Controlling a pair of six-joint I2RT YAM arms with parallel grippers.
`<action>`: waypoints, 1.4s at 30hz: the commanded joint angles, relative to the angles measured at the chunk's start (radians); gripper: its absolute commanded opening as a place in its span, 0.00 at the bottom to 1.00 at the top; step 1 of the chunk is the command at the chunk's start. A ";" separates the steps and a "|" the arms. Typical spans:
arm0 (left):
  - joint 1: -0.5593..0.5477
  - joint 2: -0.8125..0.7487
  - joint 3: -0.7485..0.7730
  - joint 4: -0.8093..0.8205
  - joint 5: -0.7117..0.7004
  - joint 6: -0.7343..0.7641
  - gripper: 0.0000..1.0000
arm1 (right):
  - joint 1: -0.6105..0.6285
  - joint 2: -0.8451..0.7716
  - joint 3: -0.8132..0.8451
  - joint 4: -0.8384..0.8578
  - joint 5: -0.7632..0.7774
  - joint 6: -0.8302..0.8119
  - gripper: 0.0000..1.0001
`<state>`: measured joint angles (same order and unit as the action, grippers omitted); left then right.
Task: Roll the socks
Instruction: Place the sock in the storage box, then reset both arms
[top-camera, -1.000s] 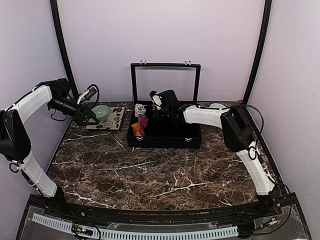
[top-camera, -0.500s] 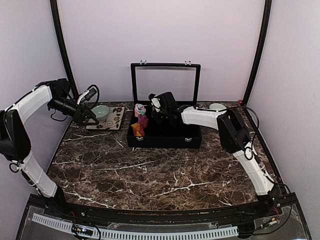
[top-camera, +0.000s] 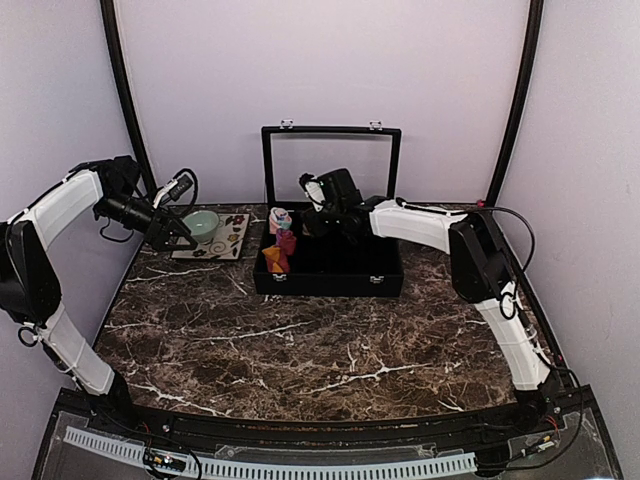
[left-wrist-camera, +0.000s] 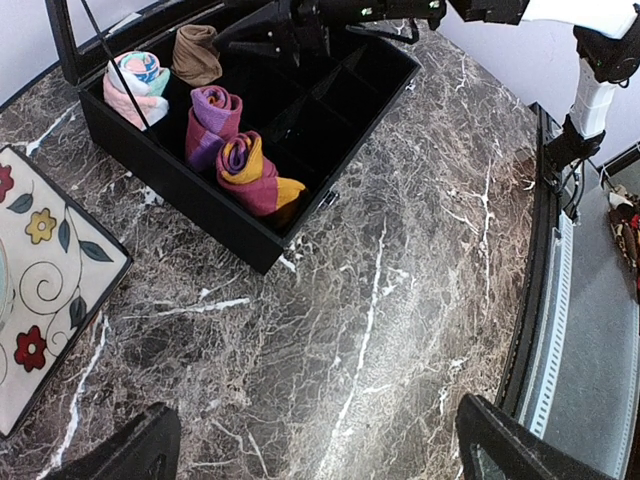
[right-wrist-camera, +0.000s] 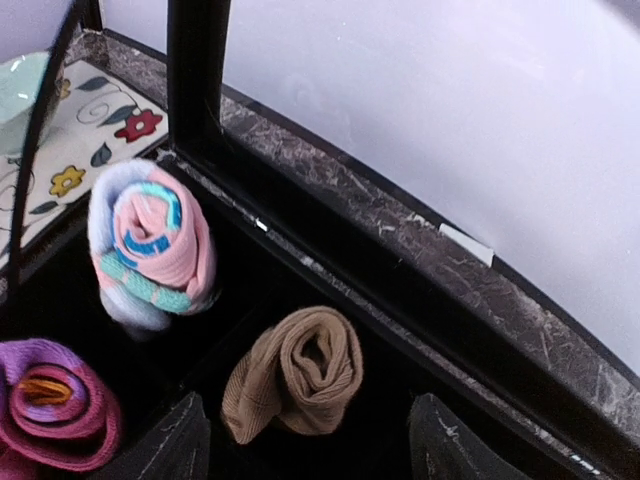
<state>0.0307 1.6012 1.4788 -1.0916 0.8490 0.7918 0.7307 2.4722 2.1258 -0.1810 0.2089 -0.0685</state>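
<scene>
Four rolled sock bundles lie in one black compartmented case (left-wrist-camera: 190, 200), its lid standing upright, on a dark veined marble table (left-wrist-camera: 400, 300). One tan-brown rolled sock bundle (right-wrist-camera: 295, 375) sits in a back compartment, just beside the single pink and light-blue rolled bundle (right-wrist-camera: 150, 250) in the back left corner. Two maroon rolls fill the left end in front of that corner: a maroon-and-purple rolled bundle (left-wrist-camera: 215, 120), then a maroon roll with orange toe and purple-orange striped cuff (left-wrist-camera: 255, 180) nearest the front wall.

Of the two grippers, the right gripper (right-wrist-camera: 308, 430) hangs over the back of the case directly above the tan-brown roll — its two fingers (right-wrist-camera: 170, 445) stand apart on either side of it in the wrist view, gripping nothing. The left gripper (left-wrist-camera: 315, 455) hovers over bare marble well left of the case, spread wide, holding nothing. Beside it lies one flower-patterned square tile (left-wrist-camera: 50, 260) carrying one pale green bowl (top-camera: 203, 224).
</scene>
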 joint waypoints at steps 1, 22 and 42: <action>0.007 -0.053 0.013 -0.005 -0.008 -0.018 0.99 | -0.001 -0.108 -0.010 0.003 0.022 0.009 0.70; 0.009 -0.206 -0.103 0.104 -0.166 -0.143 0.99 | -0.006 -0.607 -0.618 0.011 0.272 0.490 1.00; 0.035 -0.231 -0.918 1.541 -0.461 -0.576 0.99 | -0.301 -1.233 -1.610 0.607 0.773 0.326 1.00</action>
<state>0.0589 1.3174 0.6487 0.1162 0.4385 0.2768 0.4831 1.3052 0.6434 0.1829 0.9241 0.3256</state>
